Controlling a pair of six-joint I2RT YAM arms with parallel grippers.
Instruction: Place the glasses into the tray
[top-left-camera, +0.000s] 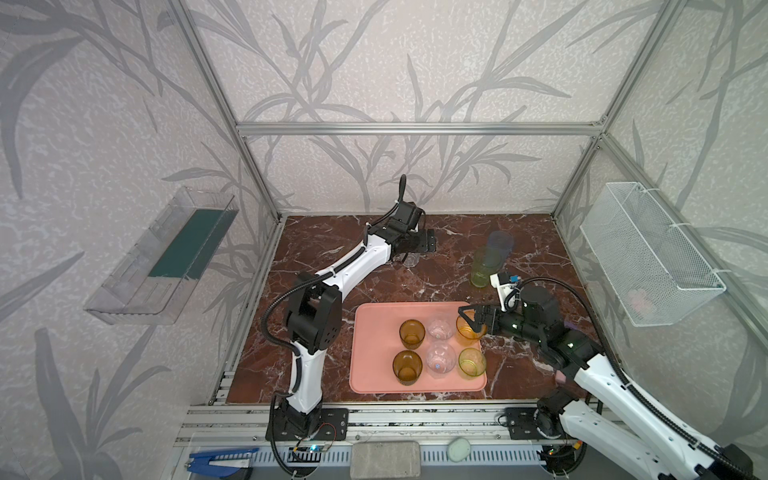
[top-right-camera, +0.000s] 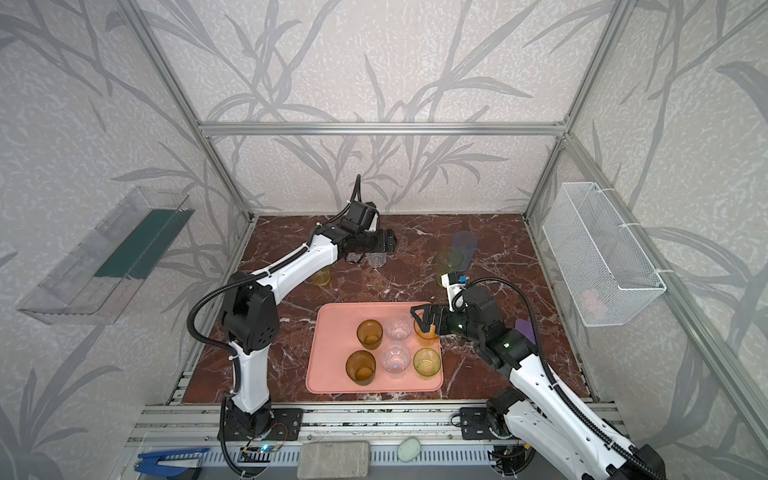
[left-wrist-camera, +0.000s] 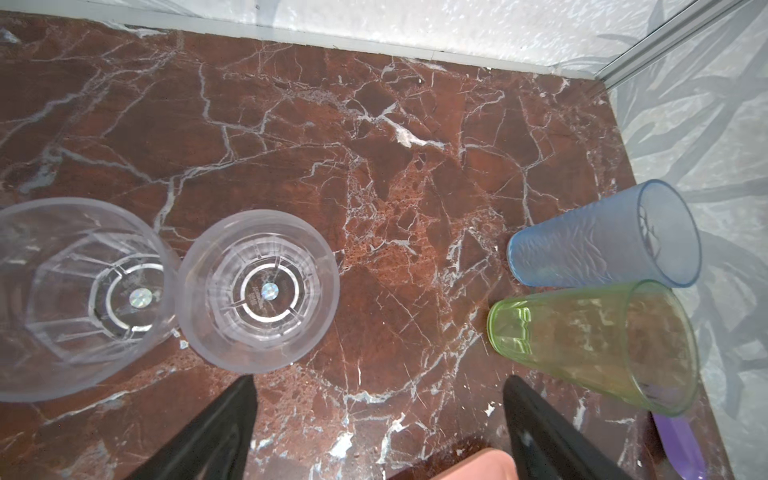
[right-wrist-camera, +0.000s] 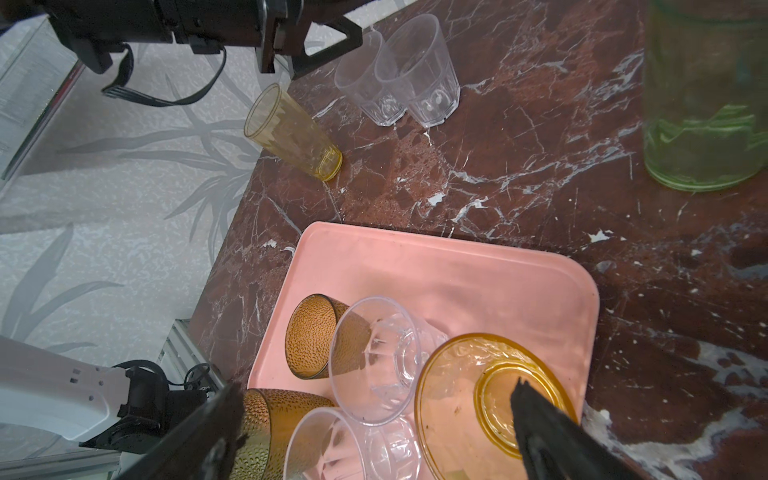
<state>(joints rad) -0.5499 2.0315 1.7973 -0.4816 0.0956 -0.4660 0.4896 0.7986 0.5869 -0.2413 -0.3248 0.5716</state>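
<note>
Red-brown marble tabletop inside leaf-patterned walls. Near its front edge, salmon-pink tray with six short glasses upright in two rows: amber glasses at left, clear glasses in the middle, orange glass and yellow-green glass at right. Right gripper above the tray's right end, jaws spread wide, gripping nothing, one finger over the orange glass. Off the tray, farther back: clear pair close side by side, tall yellow glass left of them, tall green glass and blue glass together at right. Left gripper just beside the clear pair, jaws apart, only bare marble between. Clear bin on left wall, wire basket on right wall.
</note>
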